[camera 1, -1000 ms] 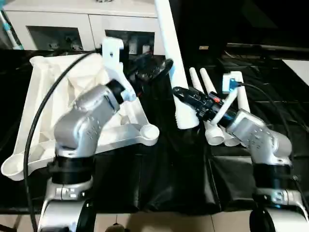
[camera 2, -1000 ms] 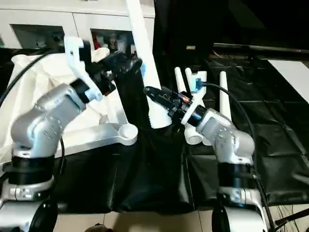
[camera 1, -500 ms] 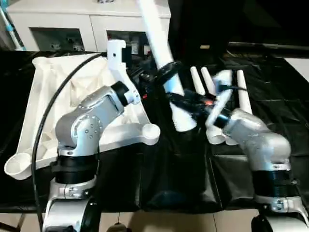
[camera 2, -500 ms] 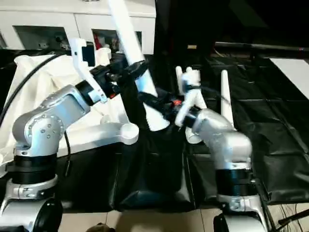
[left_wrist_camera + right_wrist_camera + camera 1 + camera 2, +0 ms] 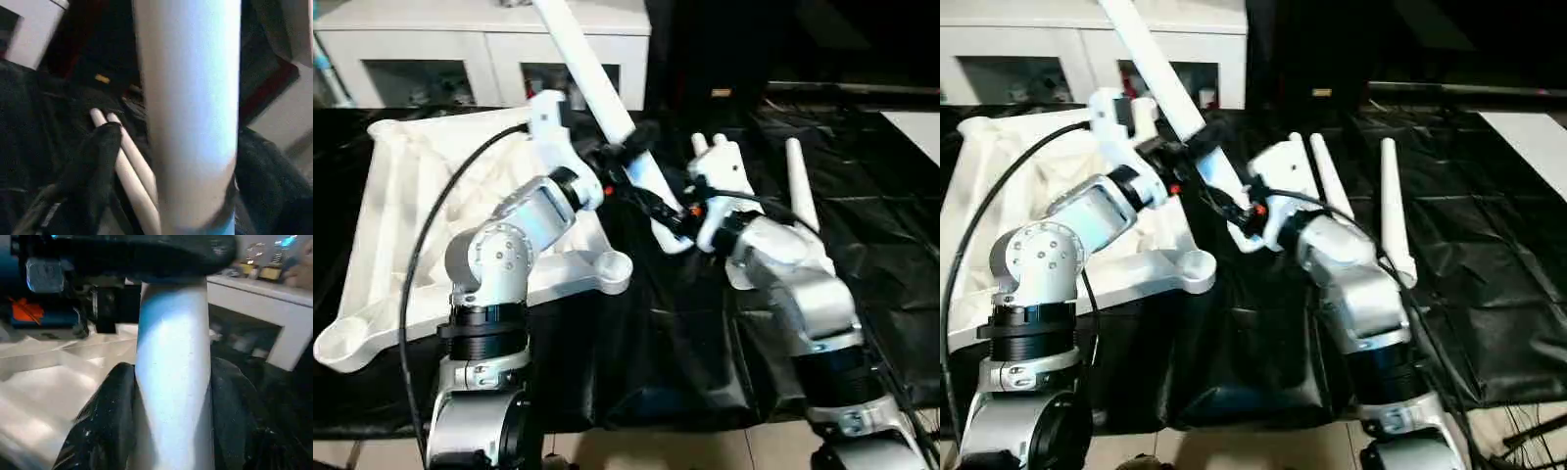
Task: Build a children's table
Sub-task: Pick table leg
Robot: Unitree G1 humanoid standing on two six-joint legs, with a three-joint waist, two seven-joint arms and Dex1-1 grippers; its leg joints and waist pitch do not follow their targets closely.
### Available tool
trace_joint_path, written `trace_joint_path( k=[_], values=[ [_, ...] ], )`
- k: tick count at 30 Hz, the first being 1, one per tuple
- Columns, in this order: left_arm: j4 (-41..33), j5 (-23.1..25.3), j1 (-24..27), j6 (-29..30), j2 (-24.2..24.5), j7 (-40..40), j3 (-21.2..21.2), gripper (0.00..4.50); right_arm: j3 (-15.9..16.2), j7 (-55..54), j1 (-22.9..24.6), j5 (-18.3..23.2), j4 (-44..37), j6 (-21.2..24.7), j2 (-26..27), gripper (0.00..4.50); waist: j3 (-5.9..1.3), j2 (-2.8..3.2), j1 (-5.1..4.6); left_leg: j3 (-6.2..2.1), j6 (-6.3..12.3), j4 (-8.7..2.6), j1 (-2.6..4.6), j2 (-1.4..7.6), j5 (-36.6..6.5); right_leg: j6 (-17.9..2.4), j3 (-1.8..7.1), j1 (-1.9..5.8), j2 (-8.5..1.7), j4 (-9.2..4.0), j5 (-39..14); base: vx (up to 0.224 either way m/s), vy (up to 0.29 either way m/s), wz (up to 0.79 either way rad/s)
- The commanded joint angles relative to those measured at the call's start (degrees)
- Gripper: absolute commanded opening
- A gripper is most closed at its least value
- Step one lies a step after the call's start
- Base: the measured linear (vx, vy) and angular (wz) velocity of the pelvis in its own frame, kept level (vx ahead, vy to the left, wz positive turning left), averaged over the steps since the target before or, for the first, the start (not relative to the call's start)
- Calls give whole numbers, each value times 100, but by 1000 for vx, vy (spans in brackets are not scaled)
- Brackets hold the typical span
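Black sheeting covers the bench (image 5: 862, 255). One leg (image 5: 607, 108) is held by the right gripper (image 5: 674, 217); the left gripper (image 5: 631, 147) is wide around it. If tipped, the leg could be dropped.

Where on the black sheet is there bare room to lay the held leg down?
Bare black sheet lies right of the spare legs, and along the near edge below the tabletop. Between tabletop and spare legs it is crowded: both grippers and the held leg.
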Motion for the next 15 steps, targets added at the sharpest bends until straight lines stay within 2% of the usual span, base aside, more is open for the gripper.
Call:
trace_joint_path(
  k=[1, 3, 5, 7, 15],
  values=[
    [72, 107, -160, -154, -16, 258, 130, 358, 100, -191, -67, -192, 56, -170, 2, 186, -432, 45, -8, -131, 29, -357, 87, 274, -661, -1073, 301, 340, -510, -487, -264, 0, 0, 0],
    [124, 93, -214, -214, -55, 418, 261, 332, 230, -244, -59, -347, 145, -296, 21, 186, -429, 39, -9, -125, 18, -353, 87, 270, -680, -1050, 305, 338, -506, -492, -298, 0, 0, 0],
    [145, 58, -232, -229, -39, 429, 302, 332, 297, -268, -45, -410, 184, -378, 79, 186, -430, 29, -4, -123, 29, -355, 85, 269, -648, -1049, 307, 340, -509, -484, -271, 0, 0, 0],
    [116, 0, -201, -203, -38, 384, 295, 298, 351, -259, -48, -433, 208, -405, 110, 186, -442, 40, 6, -129, 57, -349, 81, 274, -596, -1043, 309, 343, -516, -467, -149, 0, 0, 0],
    [-67, -239, -104, -45, -42, 230, 238, 242, 388, -285, -115, -477, 338, -497, 144, 186, -424, 18, 8, -119, 70, -360, 84, 277, -648, -1057, 310, 333, -518, -468, -215, 0, 0, 0]
  ],
)
